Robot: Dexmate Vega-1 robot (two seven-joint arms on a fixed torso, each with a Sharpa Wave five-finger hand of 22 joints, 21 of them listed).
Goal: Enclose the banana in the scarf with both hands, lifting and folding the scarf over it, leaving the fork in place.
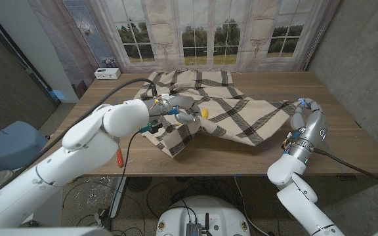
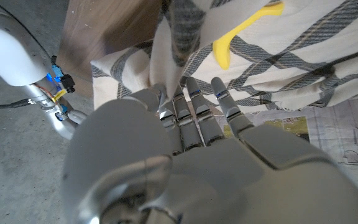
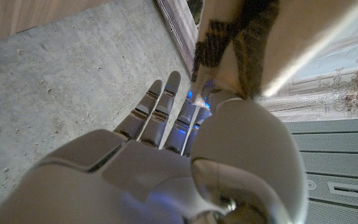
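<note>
Left hand (image 1: 173,109): pinching a scarf (image 1: 235,111) fold at table centre.
Right hand (image 1: 305,113): gripping the scarf's three o'clock corner.
Banana (image 1: 204,113): partly showing; folding remains.

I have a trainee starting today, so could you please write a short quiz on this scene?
1. True or false: the banana is fully covered.
2. Which hand holds the scarf's corner at the table's right side? A) left B) right
3. What does the left hand grip?

Key: 1. False, a yellow bit shows. 2. B, the right hand. 3. A fold of scarf, by the banana.
</note>
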